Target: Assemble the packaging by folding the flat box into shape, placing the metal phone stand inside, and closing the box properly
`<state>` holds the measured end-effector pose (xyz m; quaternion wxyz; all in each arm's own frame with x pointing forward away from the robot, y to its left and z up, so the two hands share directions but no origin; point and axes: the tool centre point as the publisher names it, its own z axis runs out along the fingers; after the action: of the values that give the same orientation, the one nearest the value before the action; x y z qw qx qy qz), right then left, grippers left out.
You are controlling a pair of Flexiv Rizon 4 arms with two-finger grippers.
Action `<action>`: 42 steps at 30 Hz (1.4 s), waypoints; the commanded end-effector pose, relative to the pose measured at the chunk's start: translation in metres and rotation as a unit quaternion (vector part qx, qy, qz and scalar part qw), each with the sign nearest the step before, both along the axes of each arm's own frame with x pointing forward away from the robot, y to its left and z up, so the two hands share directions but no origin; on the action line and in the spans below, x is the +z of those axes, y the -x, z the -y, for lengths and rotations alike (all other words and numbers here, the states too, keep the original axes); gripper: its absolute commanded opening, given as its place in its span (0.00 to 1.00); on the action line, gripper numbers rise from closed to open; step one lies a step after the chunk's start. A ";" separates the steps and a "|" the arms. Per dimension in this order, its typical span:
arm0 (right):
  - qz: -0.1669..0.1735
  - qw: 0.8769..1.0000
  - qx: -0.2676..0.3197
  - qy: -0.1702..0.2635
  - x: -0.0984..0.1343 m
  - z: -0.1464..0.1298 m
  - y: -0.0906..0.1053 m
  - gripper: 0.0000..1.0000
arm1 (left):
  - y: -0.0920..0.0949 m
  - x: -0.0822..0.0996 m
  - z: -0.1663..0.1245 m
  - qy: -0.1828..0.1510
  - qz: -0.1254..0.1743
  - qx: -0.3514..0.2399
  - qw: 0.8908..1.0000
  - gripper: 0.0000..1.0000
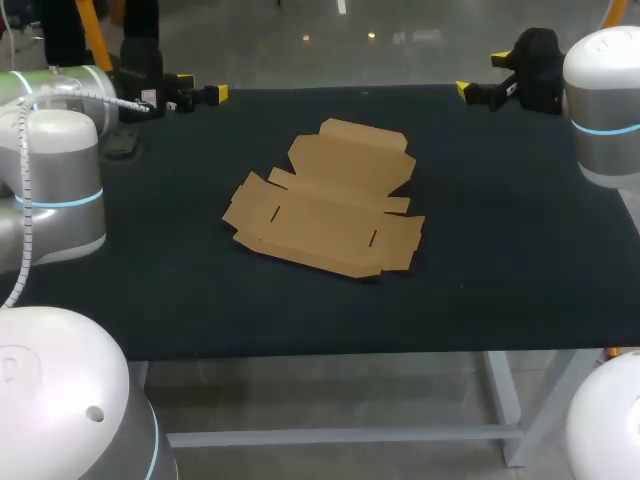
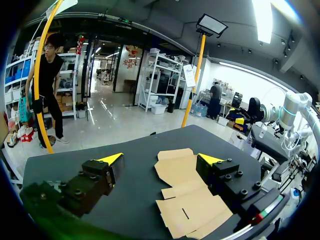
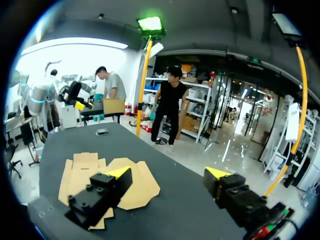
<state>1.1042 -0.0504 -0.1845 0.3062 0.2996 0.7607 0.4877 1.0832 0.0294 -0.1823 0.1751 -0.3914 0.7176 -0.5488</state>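
The flat brown cardboard box (image 1: pixel 325 200) lies unfolded in the middle of the black table (image 1: pixel 500 260), flaps spread out. My left gripper (image 1: pixel 200 90) hovers open at the far left edge, well clear of the box. In the left wrist view its gripper (image 2: pixel 162 160) is empty, with the cardboard (image 2: pixel 187 205) ahead of it and below. My right gripper (image 1: pixel 480 75) stands open at the far right edge. In the right wrist view that gripper (image 3: pixel 167 172) holds nothing, and the cardboard (image 3: pixel 80 175) lies beyond its one finger. A small dark thing (image 1: pixel 124 146) lies near the far left corner; I cannot tell if it is the phone stand.
The same small thing (image 3: pixel 101 131) shows at the table's far end in the right wrist view. Bare black tabletop surrounds the box on all sides. The front edge (image 1: pixel 350 352) is close to the camera.
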 end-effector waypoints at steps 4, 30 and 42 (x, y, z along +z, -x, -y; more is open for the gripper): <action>-0.038 0.999 -0.016 0.009 0.002 0.006 0.008 1.00 | 0.003 0.010 0.008 -0.006 -0.082 -0.009 0.997 1.00; -0.307 0.951 -0.036 0.010 -0.035 0.050 0.083 1.00 | 0.070 -0.012 0.043 -0.051 -0.358 -0.030 0.932 1.00; -0.330 0.944 -0.024 0.007 -0.043 0.051 0.091 1.00 | 0.077 -0.016 0.040 -0.066 -0.388 -0.010 0.919 1.00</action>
<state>1.0121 -0.1010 -0.2296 0.0588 0.4598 0.8112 0.3566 1.0044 -0.0111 -0.2016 -0.0595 -0.5581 0.7449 -0.3607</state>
